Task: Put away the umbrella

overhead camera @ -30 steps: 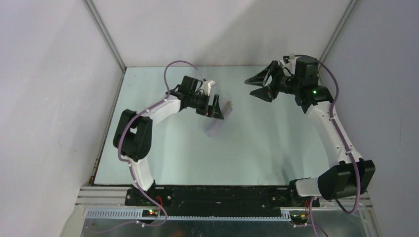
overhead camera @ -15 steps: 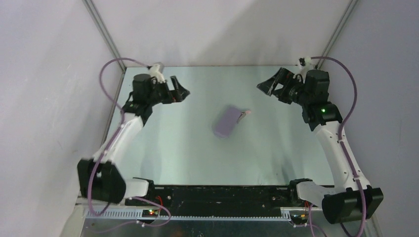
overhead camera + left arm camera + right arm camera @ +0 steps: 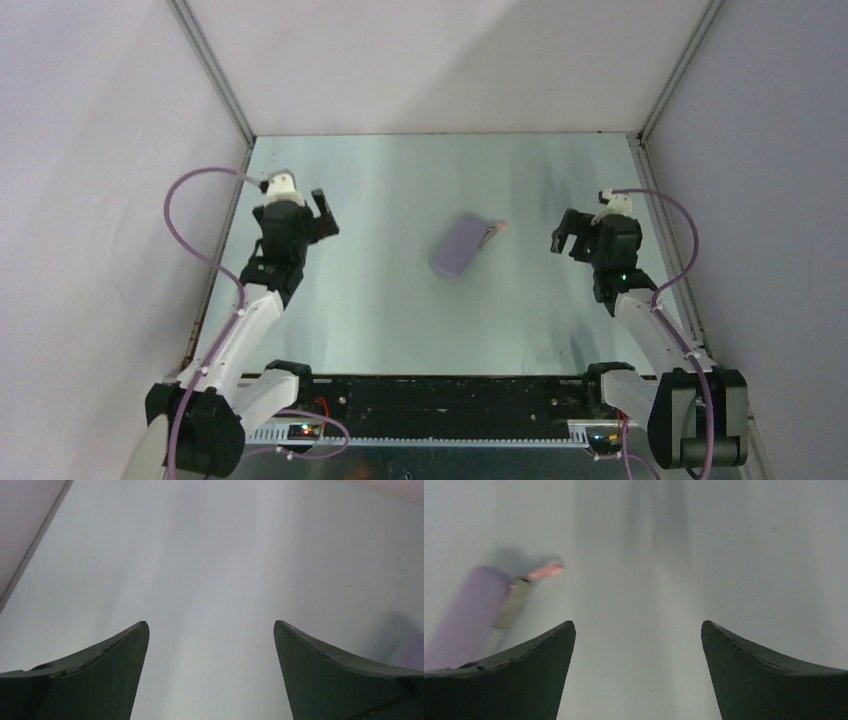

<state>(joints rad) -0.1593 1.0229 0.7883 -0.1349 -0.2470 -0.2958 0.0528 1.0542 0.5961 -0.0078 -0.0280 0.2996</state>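
Tabletop (image 3: 400, 310), umbrella (image 3: 544, 571) left of right tool (image 3: 636, 625)

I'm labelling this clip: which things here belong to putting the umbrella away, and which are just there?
Job:
umbrella, only its pink end showing
lilac case that it pokes out of
left claw and right claw, both open

Just there:
table
enclosure walls

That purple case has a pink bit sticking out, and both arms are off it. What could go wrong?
1. The umbrella shows a pink end outside the lilac case, so it may not be fully in and might slide out if the case tips.
2. The left gripper and right gripper are open and apart from the case; its smooth shell might slip when grasped.
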